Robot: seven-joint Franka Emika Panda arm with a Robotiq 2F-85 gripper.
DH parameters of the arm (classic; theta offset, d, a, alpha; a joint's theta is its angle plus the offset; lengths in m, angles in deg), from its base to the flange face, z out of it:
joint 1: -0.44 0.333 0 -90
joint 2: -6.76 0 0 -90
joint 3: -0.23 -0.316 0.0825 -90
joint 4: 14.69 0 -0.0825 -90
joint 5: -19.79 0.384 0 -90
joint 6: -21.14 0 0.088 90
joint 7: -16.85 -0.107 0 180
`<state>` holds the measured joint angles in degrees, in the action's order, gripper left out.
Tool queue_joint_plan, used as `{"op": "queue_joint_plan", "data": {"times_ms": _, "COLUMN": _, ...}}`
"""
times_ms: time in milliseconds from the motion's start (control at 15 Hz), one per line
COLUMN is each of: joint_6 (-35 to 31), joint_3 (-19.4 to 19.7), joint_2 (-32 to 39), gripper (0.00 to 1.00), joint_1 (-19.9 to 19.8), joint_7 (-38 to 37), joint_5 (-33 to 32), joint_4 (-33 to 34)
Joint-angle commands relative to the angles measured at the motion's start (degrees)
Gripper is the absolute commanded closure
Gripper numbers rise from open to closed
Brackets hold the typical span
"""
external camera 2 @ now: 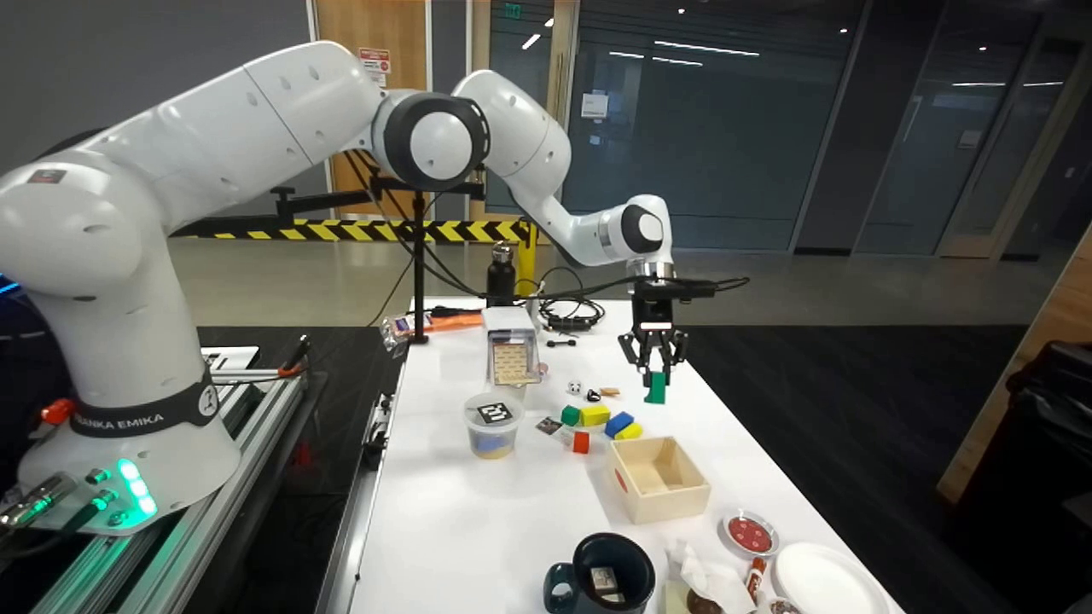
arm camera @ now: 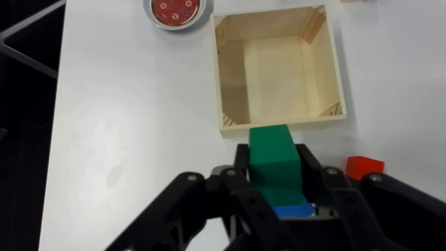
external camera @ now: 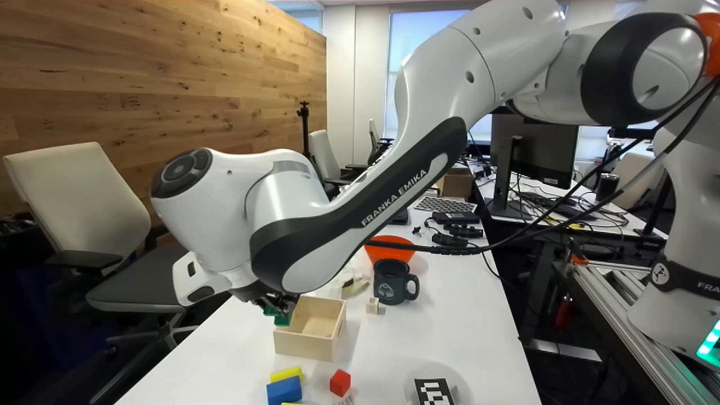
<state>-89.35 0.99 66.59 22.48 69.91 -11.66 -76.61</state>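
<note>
The Robotiq gripper (external camera 2: pixel 655 373) points downward with its jaws closed about a green block (arm camera: pixel 273 146), a black finger pressed to either side of it; the green block hangs in the air above the white table (arm camera: pixel 122 122), near an open-topped wooden box (arm camera: pixel 278 80); in the wrist view its tip overlaps the near wall of the wooden box, yet a gap shows between the two in an exterior view.

A red cube (arm camera: pixel 364 167) lies on the table near the wooden box; close by, a blue block (external camera: pixel 284 390) lies just beside a yellow block (external camera: pixel 286 374); a second yellow block (external camera 2: pixel 595 415) and a green cube (external camera 2: pixel 570 415) lie together a little farther off; a lidded plastic tub (external camera 2: pixel 492 439) stands apart from them, a black-and-white marker on its lid.

Near the wooden box, in both exterior views, stands a dark mug (external camera: pixel 388 284) with small pieces inside; behind it, in an exterior view, sits an orange bowl (external camera: pixel 390 252); a round dish (arm camera: pixel 148 12) with red contents lies near one corner of the wooden box; a white plate (external camera 2: pixel 827 584) lies beyond that dish.
</note>
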Motion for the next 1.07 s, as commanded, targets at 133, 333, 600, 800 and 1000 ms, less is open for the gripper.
{"op": "queue_joint_plan", "data": {"times_ms": 133, "joint_6": 9.5, "joint_3": 4.9, "joint_2": 9.3, "gripper": 0.88, "joint_1": 5.4, "joint_7": 2.1, "joint_5": -5.9, "joint_4": 14.7}}
{"op": "queue_joint_plan", "data": {"times_ms": 333, "joint_6": 11.6, "joint_3": 7.4, "joint_2": 12.6, "gripper": 0.88, "joint_1": 7.1, "joint_7": 2.0, "joint_5": -7.2, "joint_4": 18.3}}
{"op": "queue_joint_plan", "data": {"times_ms": 600, "joint_6": 13.0, "joint_3": 7.4, "joint_2": 15.9, "gripper": 0.88, "joint_1": 7.3, "joint_7": 1.9, "joint_5": -9.7, "joint_4": 21.1}}
{"op": "queue_joint_plan", "data": {"times_ms": 800, "joint_6": 14.6, "joint_3": 7.7, "joint_2": 17.7, "gripper": 0.88, "joint_1": 7.5, "joint_7": 2.0, "joint_5": -11.8, "joint_4": 22.4}}
{"op": "queue_joint_plan", "data": {"times_ms": 1000, "joint_6": 16.4, "joint_3": 8.1, "joint_2": 19.0, "gripper": 0.88, "joint_1": 7.6, "joint_7": 1.9, "joint_5": -13.8, "joint_4": 23.7}}
